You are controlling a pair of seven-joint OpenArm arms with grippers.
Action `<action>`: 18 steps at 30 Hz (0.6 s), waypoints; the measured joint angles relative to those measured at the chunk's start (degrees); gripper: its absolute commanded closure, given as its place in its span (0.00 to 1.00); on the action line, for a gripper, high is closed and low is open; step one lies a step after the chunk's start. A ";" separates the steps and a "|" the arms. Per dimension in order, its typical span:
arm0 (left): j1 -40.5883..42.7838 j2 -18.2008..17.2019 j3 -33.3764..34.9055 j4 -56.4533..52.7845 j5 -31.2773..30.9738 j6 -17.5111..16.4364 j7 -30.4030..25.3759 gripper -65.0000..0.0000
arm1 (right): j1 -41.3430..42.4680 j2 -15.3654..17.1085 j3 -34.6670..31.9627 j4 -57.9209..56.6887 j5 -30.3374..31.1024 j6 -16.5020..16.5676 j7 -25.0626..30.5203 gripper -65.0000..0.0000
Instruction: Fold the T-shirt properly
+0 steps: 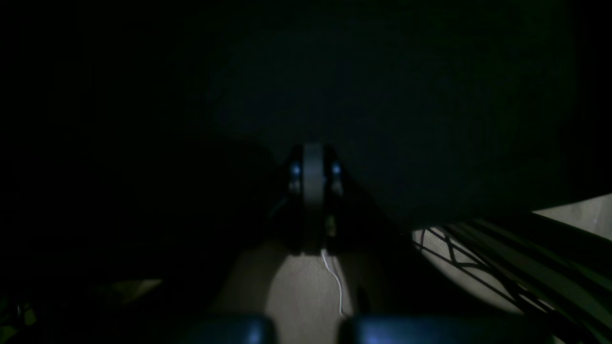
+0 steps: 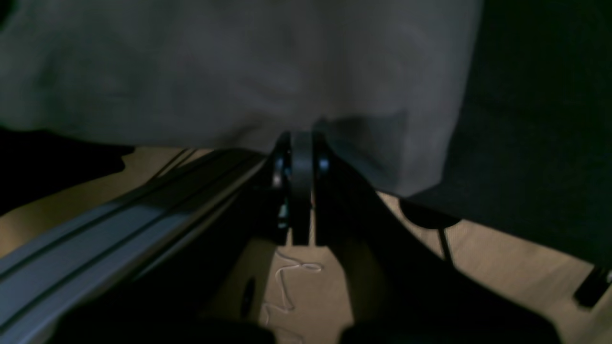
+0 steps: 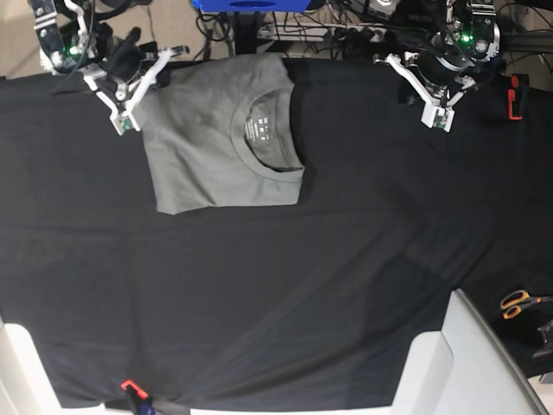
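T-shirt (image 3: 220,143) folded on black cloth (image 3: 276,285), left wrist view nearly dark

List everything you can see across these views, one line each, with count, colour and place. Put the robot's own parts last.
light grey cotton T-shirt: one, grey, folded, far part of the table, collar showing.
large black cloth: one, black, covering the table under the T-shirt.
orange-handled scissors: one pair, orange handles, base view's right edge.
small red clamp: one, red, far right edge of the cloth.
small red clip: one, red, near edge of the cloth.
blue object: one, blue, beyond the table's far edge, cut off.
right pincer: one, white, shut, empty, beside the T-shirt's edge.
left pincer: one, white, shut, empty, over bare cloth.
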 measured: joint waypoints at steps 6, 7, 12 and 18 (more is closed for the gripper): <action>0.00 0.26 0.17 0.15 -0.09 0.02 0.00 1.00 | 1.70 0.02 0.15 9.31 0.11 -5.60 -4.39 1.00; 0.02 0.44 0.22 0.52 -0.22 0.00 0.04 1.00 | 2.29 0.02 0.15 9.22 0.09 -5.64 -4.74 1.00; 0.02 3.72 0.79 4.98 -9.31 -0.26 -0.07 1.00 | 5.51 -0.04 2.97 5.64 0.26 -5.53 -4.52 1.00; -1.95 -2.16 7.17 2.75 -25.00 0.72 0.04 0.24 | 5.55 -0.07 3.91 1.95 -0.07 -5.33 -4.57 1.00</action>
